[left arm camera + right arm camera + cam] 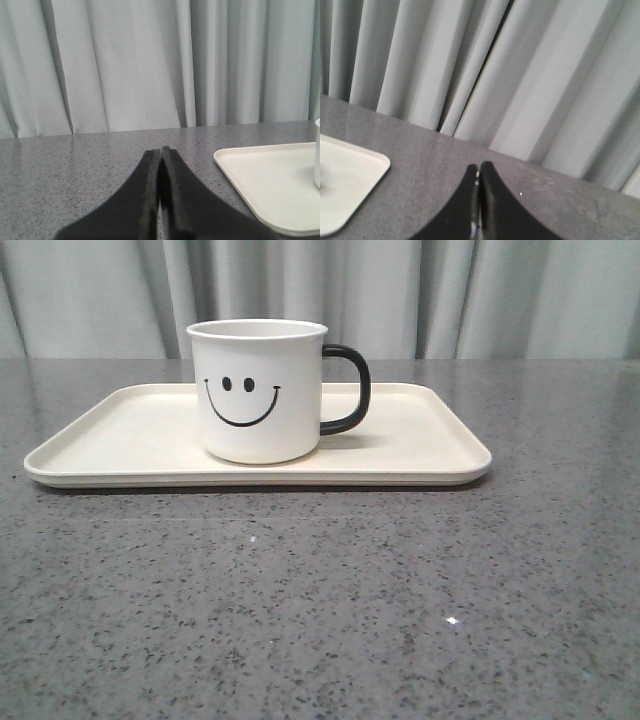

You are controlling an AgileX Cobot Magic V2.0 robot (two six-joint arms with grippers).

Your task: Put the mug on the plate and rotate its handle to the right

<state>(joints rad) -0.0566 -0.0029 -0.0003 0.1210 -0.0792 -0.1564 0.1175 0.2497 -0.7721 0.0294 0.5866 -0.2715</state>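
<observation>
Mug (258, 390) upright on the cream rectangular plate (120, 440), standing a little left of the plate's middle as seen from the front, its white side turned forward so the black smiley face (242, 400) looks out over the grey speckled table (320, 600). Its glossy black handle (350, 388) juts out to the right, well inside the plate's rim. Neither arm appears in the front view. From the left wrist, the left gripper (160, 150) hangs above bare tabletop with its black fingers pressed together on nothing, the plate's near corner off to one side and a sliver of the mug at the frame's edge. The right gripper (479, 170) is likewise closed and empty above the table, beside another corner of the plate. Pale pleated curtains (450, 290) hang behind.
</observation>
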